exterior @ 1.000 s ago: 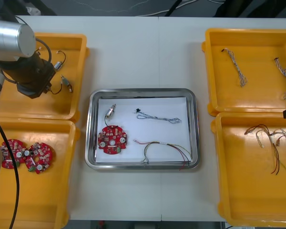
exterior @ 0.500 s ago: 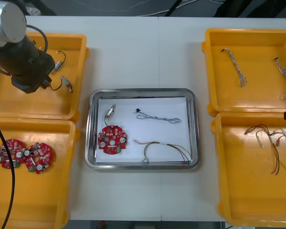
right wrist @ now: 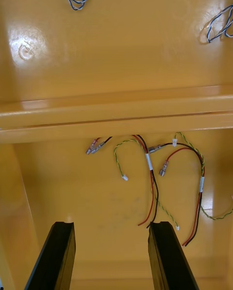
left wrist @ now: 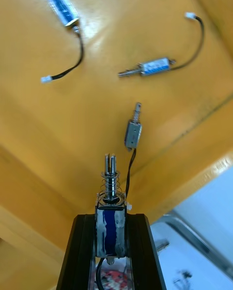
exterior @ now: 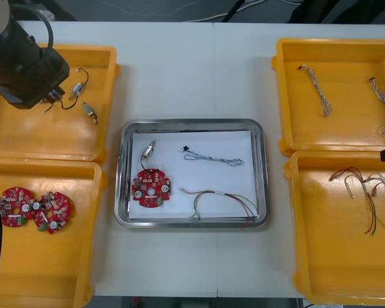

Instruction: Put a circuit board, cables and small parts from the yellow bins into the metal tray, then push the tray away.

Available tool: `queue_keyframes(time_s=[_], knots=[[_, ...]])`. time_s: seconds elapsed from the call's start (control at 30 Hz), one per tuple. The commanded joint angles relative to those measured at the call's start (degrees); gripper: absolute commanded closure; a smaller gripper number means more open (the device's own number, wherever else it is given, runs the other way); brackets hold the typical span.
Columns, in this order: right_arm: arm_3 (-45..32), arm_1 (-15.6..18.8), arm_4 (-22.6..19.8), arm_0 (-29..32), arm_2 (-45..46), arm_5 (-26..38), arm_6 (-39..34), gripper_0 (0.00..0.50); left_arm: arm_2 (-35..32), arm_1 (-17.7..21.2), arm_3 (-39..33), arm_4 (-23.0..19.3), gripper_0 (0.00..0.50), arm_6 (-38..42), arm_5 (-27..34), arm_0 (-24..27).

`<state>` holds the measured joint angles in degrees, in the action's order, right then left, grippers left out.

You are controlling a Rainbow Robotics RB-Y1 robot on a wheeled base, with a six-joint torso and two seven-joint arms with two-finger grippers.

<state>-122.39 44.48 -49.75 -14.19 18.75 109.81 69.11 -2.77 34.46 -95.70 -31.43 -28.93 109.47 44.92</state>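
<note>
My left gripper point(left wrist: 110, 218) is shut on a small metal part point(left wrist: 111, 222) with a blue wrap and a spring, held above the far left yellow bin point(exterior: 25, 138). In the front view the left gripper point(exterior: 50, 97) sits under the dark wrist over that bin. Three more small metal parts point(left wrist: 132, 132) lie on the bin floor beyond the fingers. The metal tray point(exterior: 192, 122) holds a red circuit board point(exterior: 151, 187), a small metal part point(exterior: 148, 151), a twisted cable point(exterior: 212, 156) and a red and yellow cable point(exterior: 221, 202). My right gripper point(right wrist: 111, 227) stands open over red and yellow cables point(right wrist: 153, 183).
The near left bin point(exterior: 51, 269) holds two red circuit boards point(exterior: 51, 212). The far right bin point(exterior: 346, 48) holds twisted cables point(exterior: 317, 90), and the near right bin point(exterior: 333, 256) holds red and yellow cables point(exterior: 366, 186). Bare table surrounds the tray.
My left arm has moved toward the table's far left corner over the far left bin. The tray's contents and the right arm have stayed put.
</note>
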Motion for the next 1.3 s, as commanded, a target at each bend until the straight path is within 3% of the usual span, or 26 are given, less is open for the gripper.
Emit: queue_keyframes(time_s=[0.03,0.3,0.53,0.97,1.3], knots=[[-2.07,2.36,-0.70,1.00,2.34,0.19,-0.73,0.062,0.57,2.45,-3.71,-1.44,0.500,-11.06,0.53,2.10],[-2.07,2.36,-0.35,1.00,2.34,0.19,-0.73,0.062,2.86,2.45,-7.75,-2.85,0.500,-23.28,0.53,0.35],[-2.07,2.36,0.09,1.00,2.34,0.19,-0.73,0.062,5.76,2.37,-13.81,-4.43,0.500,-28.99,0.53,-2.73],[-2.07,2.36,0.09,1.00,2.34,0.19,-0.73,0.060,14.20,-0.80,-22.95,-4.60,0.500,-28.64,0.53,-7.04],[-2.07,2.36,0.09,1.00,2.34,0.19,-0.73,0.061,23.25,-5.02,-22.87,1.29,0.500,-26.88,0.53,-7.04]])
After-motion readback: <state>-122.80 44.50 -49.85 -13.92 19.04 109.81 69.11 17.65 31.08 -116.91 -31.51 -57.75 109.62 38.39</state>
